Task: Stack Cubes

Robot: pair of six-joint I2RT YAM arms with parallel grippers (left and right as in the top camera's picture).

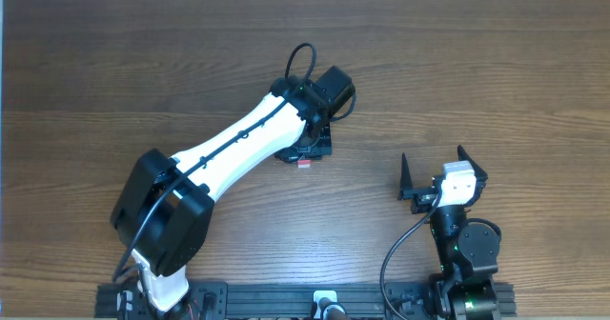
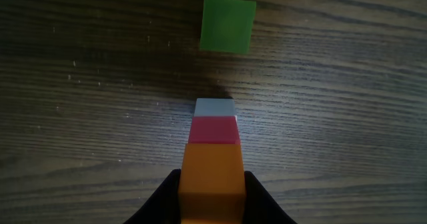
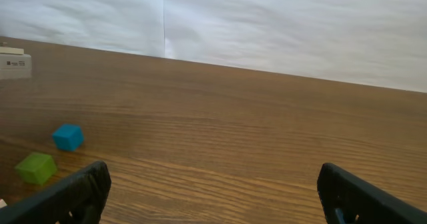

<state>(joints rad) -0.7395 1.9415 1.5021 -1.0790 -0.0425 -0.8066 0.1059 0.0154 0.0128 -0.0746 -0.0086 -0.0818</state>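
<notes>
Grips one orange cube (image 2: 212, 171) in the left gripper (image 2: 212, 199), fingers closed on its sides, directly over one red cube (image 2: 213, 130), itself atop one grey cube (image 2: 215, 107). Elsewhere on the wooden table (image 2: 347, 117), lying apart from the stack: one green cube (image 2: 227, 24) and, near it, one blue cube (image 3: 68, 137) — five cubes counted. Right gripper (image 1: 434, 163) spread wide, holding nothing, well apart from them.

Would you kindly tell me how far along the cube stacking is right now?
Done: the red cube sits on the pale grey cube. In hand: the left hand grips the orange cube above them, not yet released. Left: the green cube and blue cube lie loose on the wooden table; the right hand is open.
</notes>
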